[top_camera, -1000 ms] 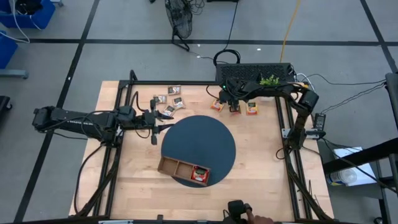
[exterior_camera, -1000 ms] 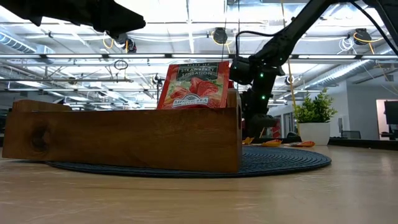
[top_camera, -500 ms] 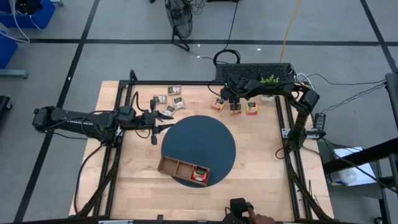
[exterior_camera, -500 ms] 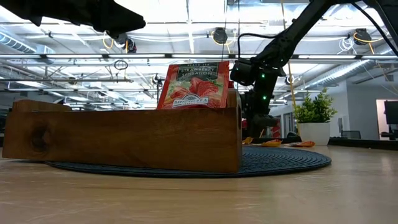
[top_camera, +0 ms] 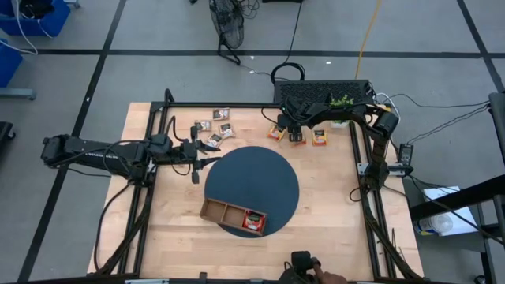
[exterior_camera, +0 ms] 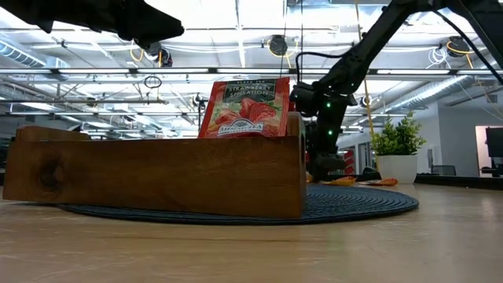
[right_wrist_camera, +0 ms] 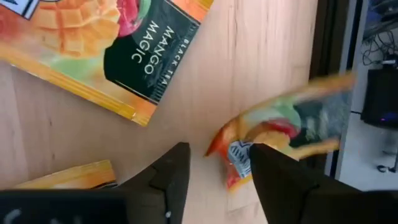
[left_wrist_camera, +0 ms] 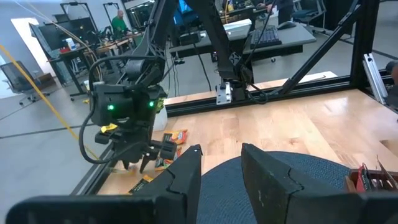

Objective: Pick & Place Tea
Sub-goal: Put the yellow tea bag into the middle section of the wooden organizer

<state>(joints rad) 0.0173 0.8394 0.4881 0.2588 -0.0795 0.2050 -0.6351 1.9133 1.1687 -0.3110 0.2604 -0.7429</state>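
Round dark blue woven mat [top_camera: 256, 183] sits mid-table on the light wooden tabletop [top_camera: 331, 213]. The long wooden tray [top_camera: 231, 216] lies across the mat's near edge, three compartments showing from above, its plain side wall filling the low view. Far right corner: a small green potted plant [exterior_camera: 399, 156] in a white pot, beside a black box [top_camera: 319, 93]. A fan [top_camera: 227, 30] stands on the grey floor beyond.

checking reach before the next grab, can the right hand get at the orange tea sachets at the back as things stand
Probably yes. The right hand is down among the orange tea sachets at the table's back edge, fingers closing, with bare wood around them and nothing in the way. One sachet lies between its fingertips.
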